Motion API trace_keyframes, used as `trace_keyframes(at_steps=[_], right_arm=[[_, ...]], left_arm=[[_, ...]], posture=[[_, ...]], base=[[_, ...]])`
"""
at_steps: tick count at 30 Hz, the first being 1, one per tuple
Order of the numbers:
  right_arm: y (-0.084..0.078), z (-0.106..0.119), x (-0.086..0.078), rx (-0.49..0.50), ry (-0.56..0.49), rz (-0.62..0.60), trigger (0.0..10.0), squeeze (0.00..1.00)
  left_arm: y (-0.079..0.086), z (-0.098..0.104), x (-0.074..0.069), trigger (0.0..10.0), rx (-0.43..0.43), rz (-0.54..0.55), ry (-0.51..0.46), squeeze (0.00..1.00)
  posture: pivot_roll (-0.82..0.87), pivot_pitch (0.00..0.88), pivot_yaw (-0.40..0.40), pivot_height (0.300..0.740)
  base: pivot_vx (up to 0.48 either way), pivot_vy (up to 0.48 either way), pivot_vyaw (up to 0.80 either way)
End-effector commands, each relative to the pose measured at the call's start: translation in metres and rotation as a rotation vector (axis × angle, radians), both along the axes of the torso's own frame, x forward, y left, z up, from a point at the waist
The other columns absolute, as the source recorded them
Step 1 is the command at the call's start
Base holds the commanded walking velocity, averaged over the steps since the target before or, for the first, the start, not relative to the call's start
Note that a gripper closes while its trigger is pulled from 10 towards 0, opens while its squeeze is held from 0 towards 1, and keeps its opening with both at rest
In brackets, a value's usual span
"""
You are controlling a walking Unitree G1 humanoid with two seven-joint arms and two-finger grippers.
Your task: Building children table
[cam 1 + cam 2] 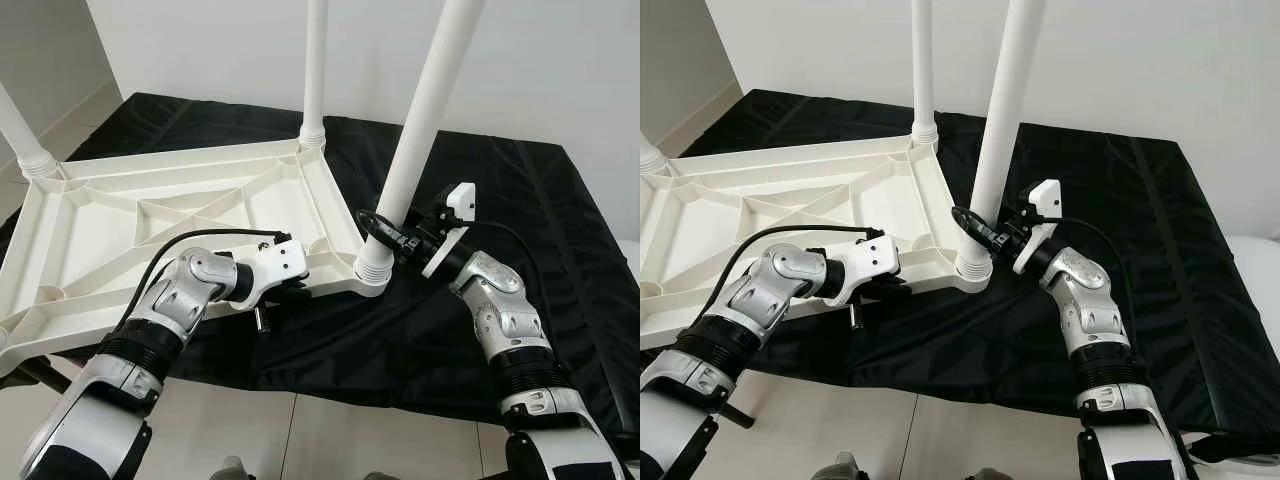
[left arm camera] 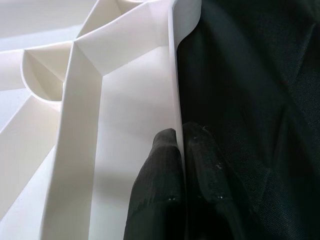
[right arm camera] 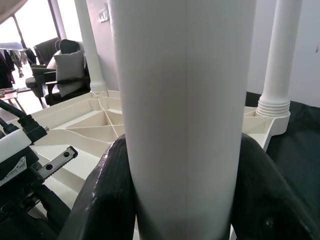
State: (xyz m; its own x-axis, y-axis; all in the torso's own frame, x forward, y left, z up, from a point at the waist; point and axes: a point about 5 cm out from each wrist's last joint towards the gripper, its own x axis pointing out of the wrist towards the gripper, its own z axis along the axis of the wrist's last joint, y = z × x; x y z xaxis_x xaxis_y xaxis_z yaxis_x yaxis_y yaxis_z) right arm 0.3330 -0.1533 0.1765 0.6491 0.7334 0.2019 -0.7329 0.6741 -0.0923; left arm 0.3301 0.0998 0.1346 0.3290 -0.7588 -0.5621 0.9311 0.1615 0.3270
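Observation:
A white plastic tabletop (image 1: 150, 215) lies upside down on a black cloth, ribbed underside up. Three white legs stand in its corners: one at the far left (image 1: 22, 135), one at the back (image 1: 315, 70), and a near right leg (image 1: 425, 120) that leans a little. My right gripper (image 1: 383, 233) is shut on that near leg just above its threaded socket (image 1: 372, 268), with a finger (image 3: 107, 200) on each side of the tube. My left gripper (image 1: 290, 287) is shut on the tabletop's near rim (image 2: 175, 75), which is pinched between its black fingertips (image 2: 162, 150).
The black cloth (image 1: 560, 250) covers a raised surface that runs on to the right. The tabletop's near left corner juts past the cloth's edge over the tiled floor (image 1: 300, 430). A white wall stands behind. An armchair (image 3: 60, 65) is in the room's background.

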Motion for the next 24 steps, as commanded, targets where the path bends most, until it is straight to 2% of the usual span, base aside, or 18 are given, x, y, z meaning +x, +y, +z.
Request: trace_keyframes(at_steps=[1, 11, 19, 24], right_arm=[[0.0, -0.018, -0.001, -0.052, 0.068, -0.001, 10.0, 0.0], [0.0, -0.032, 0.002, -0.07, 0.11, -0.033, 10.0, 0.0], [-0.002, -0.038, 0.011, -0.008, 0.192, -0.128, 10.0, 0.0], [-0.003, -0.037, 0.014, 0.001, 0.181, -0.162, 10.0, 0.0]], left_arm=[[0.006, 0.0, 0.007, 10.0, 0.008, 0.149, -0.109, 0.0], [0.005, 0.0, 0.005, 10.0, 0.003, 0.143, -0.107, 0.0], [0.006, 0.0, 0.005, 10.0, 0.005, 0.145, -0.112, 0.0], [0.005, 0.001, 0.004, 10.0, 0.002, 0.142, -0.113, 0.0]], posture=[[0.02, 0.029, -0.029, 0.74], [0.02, 0.025, -0.032, 0.74], [0.03, 0.016, -0.031, 0.74], [0.03, 0.017, -0.031, 0.74]], base=[[0.0, 0.0, 0.0], [0.0, 0.0, 0.0], [0.0, 0.0, 0.0], [0.0, 0.0, 0.0]])
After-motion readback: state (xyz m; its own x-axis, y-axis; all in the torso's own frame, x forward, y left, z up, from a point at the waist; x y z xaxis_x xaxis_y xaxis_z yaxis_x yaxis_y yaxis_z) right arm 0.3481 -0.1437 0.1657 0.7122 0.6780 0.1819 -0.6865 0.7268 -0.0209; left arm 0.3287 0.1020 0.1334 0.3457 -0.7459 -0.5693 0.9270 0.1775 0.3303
